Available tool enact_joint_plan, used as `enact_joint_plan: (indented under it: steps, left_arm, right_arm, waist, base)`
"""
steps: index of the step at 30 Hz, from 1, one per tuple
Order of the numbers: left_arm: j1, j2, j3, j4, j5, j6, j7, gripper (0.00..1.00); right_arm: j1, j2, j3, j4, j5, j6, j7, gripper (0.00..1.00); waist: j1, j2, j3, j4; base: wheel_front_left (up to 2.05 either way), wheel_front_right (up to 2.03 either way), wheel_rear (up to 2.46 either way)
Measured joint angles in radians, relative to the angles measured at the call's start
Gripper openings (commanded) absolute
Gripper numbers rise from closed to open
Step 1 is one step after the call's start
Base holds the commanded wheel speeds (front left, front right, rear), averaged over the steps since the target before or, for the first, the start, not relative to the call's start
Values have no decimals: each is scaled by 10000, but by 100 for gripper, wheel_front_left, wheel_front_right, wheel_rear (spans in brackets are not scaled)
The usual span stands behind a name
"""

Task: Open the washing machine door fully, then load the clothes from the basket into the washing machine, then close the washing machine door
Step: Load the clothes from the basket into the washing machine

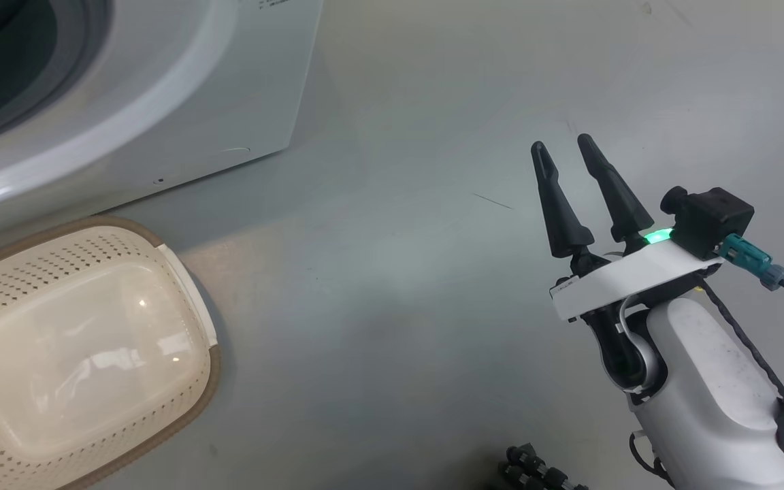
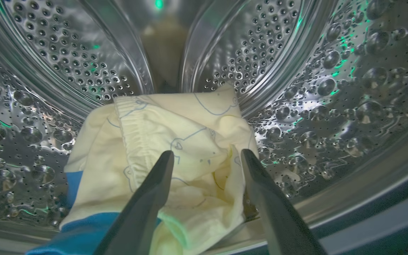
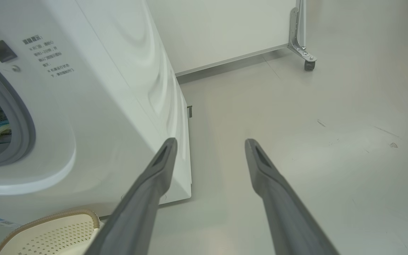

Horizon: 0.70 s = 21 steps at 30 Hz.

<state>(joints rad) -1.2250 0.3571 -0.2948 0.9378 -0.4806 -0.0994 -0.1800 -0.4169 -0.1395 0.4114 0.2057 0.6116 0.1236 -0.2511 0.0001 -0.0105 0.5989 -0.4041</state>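
Counted two hands, both spread wide, gripping nothing. Found left hand (image 2: 207,153) just over the clothes (image 2: 175,134): soft pale yellow heap, thin bear outlines, blue band, lying in the dimpled, perforated steel drum (image 2: 66,53). Found right hand (image 1: 562,143) above smooth grey floor (image 1: 399,306). Noted one cream perforated basket (image 1: 211,381), rounded, brown-rimmed, beside one glossy white washing machine (image 1: 181,88).

The grey floor (image 1: 399,306) is smooth and has a thin dark line (image 1: 493,201) on it. A white panel (image 3: 225,28) stands on a metal bracket (image 3: 298,35) with a small caster wheel (image 3: 309,65). Well apart from the wheel lies a small mark (image 3: 393,145), maybe a scuff.
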Motion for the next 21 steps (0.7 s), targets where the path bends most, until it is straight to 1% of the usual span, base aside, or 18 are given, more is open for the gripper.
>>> enact_joint_plan:
  steps: [3,7,13,21]
  left_arm:
    - [310,-203,2,56,-190,-48,-245,100]
    - [611,-234,-12,63,-230,-127,-470,100]
    - [1327,-686,-146,44,-301,-136,-594,100]
    - [2327,-993,-190,-238,-399,-178,-685,100]
  right_arm:
    - [0,-73,-69,42,-38,0,0,100]
    - [4,-196,-215,105,-42,0,0,100]
    - [29,-401,-341,176,-52,0,0,100]
    - [119,-631,-476,257,-54,0,0,100]
  waist:
    - [0,0,-200,106]
    - [0,0,-496,272]
    - [0,0,-948,610]
    - [-1,0,-1589,1160]
  base:
    - [0,0,0]
    - [0,0,0]
    - [0,0,0]
    - [0,0,0]
